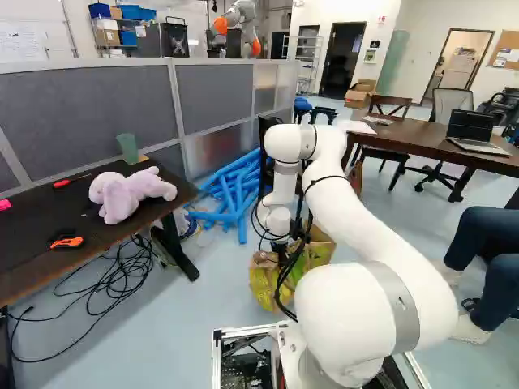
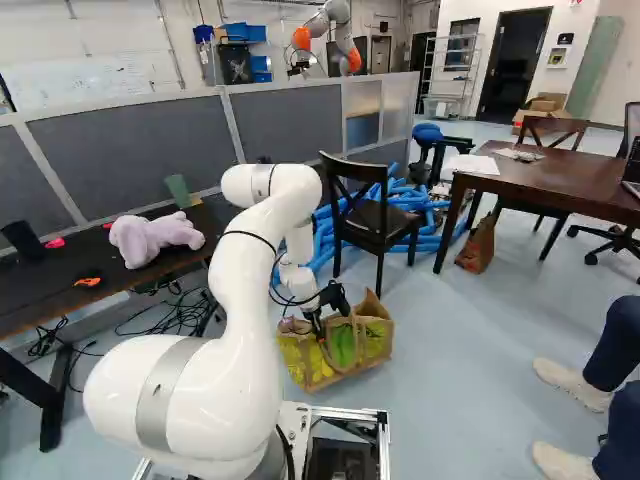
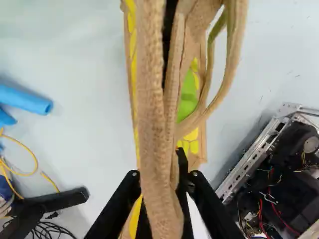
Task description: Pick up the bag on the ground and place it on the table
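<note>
Just ahead of the base, the burlap shopping bag [image 2: 374,342] stands on the floor [image 2: 450,350], with yellow and green showing on its side. The white arm [image 2: 245,300] reaches down over it, and the gripper [image 2: 319,335] is at the top of the bag, toward its left end. From the wrist view, the two fingers look clamped on the bag's burlap, gathered in a thick fold between them; that fold hides much of one finger. A looped handle [image 3: 233,59] hangs loose to one side of the fold.

To the left is a dark surface [image 1: 32,217] with a lavender plush toy [image 1: 122,197] lying on it. A green cup [image 1: 128,148] stands just behind the toy, and an orange-handled tool [image 1: 66,241] lies nearer. Black cables [image 1: 122,279] sprawl on the floor by that surface.

Beyond the bag there's a dark wooden chair [image 2: 376,218], with blue foam tubes [image 1: 235,188] heaped on the floor around it. Over on the right, a brown wooden table [image 1: 418,138] carries an open laptop [image 1: 472,130] and some papers [image 1: 354,127]. A brown paper bag [image 2: 478,247] sits on the floor near its leg. Another robot [image 1: 238,16], white and orange, shows far off past the gray partition [image 1: 215,93].
</note>
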Available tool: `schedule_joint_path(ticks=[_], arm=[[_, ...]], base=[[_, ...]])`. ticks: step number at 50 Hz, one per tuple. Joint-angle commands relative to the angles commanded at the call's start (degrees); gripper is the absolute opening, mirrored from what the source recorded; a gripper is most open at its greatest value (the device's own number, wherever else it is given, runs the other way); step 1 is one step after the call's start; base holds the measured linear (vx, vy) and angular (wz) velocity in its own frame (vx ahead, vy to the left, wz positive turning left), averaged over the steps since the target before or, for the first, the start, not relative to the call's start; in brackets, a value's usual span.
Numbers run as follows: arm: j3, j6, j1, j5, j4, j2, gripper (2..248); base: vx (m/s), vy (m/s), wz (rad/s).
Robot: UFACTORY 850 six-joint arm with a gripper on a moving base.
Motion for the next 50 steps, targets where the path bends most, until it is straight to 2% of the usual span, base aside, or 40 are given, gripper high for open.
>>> schedule_joint_path(ticks=[20, 50], arm=[[7.42, 0.0, 3.05, 1.83, -0.15, 5.16, 35], [18.36, 0.0, 3.96, 3.62, -0.21, 13.01, 35]], base=[[0.0, 0.0, 0.0], [0.0, 0.0, 0.0]])
